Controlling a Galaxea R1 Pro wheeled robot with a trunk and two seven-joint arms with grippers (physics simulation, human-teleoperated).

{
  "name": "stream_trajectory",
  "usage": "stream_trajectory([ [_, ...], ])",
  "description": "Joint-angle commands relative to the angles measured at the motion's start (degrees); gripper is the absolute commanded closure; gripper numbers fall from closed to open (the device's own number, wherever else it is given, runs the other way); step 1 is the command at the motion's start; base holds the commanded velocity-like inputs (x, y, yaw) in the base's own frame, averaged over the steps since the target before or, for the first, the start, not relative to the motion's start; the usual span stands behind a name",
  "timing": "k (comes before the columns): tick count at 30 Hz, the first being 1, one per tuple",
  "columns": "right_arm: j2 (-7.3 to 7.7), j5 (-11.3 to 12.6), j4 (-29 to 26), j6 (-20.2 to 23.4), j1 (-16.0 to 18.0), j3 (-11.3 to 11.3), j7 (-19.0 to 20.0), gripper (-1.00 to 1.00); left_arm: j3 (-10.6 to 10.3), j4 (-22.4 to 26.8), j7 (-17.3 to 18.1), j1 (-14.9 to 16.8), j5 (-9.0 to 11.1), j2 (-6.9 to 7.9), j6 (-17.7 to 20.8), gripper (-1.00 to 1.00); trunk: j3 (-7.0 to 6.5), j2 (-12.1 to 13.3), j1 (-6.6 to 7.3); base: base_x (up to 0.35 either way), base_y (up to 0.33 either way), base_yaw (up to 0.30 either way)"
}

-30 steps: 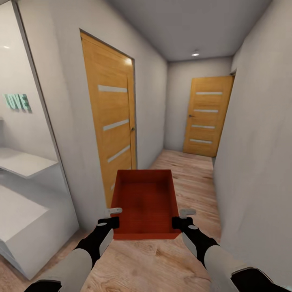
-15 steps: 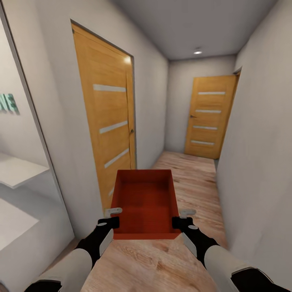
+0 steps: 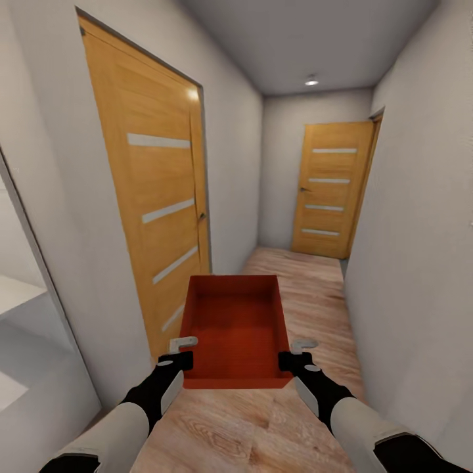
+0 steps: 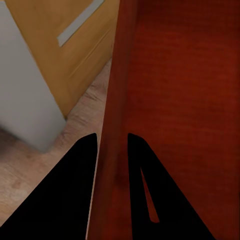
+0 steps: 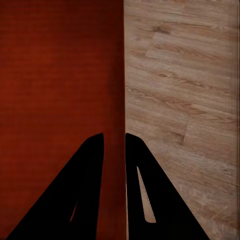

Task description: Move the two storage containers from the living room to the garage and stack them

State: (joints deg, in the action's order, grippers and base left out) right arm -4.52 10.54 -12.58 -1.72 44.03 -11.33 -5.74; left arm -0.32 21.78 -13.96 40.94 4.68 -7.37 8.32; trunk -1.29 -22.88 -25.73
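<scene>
Carrying storage container (image 3: 235, 328) down hallway, left gripper (image 3: 176, 355) and right gripper (image 3: 294, 355) pinching side walls; narrow passage, wall bump could loosen thin-wall grip.

Two arms are seen in the head view, each w/ a light grey-white forearm shell, a black wrist section and a grey panel set into the black. Left gripper (image 3: 183, 348) and right gripper (image 3: 297, 349) are each built from a black block w/ a pale grey finger on top. In the wrist views, fingers (image 4: 75, 195) are rendered as flat black wedges; narrow slots are cut into some.
</scene>
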Motion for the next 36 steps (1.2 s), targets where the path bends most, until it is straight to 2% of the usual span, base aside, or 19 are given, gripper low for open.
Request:
stream_trajectory([
  [1, 0.21, 0.6, 0.2, -0.2, 0.0, 0.9, -0.5, 1.00, 1.4, 0.5, -2.4, 0.0, -1.0, 1.92, -0.2, 1.00, 0.02, 0.0, -0.05, 0.322, 0.000, -0.231],
  [16, 0.21, 0.6, 0.2, -0.4, 0.0, 0.9, -0.4, 1.00, 1.4, 0.5, -2.4, 0.0, -1.0, 1.92, -0.2, 1.00, 0.02, 0.0, -0.05, 0.322, 0.000, -0.223],
  [36, 0.30, 0.6, 0.2, -0.5, 0.0, 0.9, -0.4, 1.00, 1.4, 0.5, -1.8, 0.0, -1.0, 1.92, -0.1, 1.00, 0.02, 0.0, -0.05, 0.322, 0.003, -0.013],
])
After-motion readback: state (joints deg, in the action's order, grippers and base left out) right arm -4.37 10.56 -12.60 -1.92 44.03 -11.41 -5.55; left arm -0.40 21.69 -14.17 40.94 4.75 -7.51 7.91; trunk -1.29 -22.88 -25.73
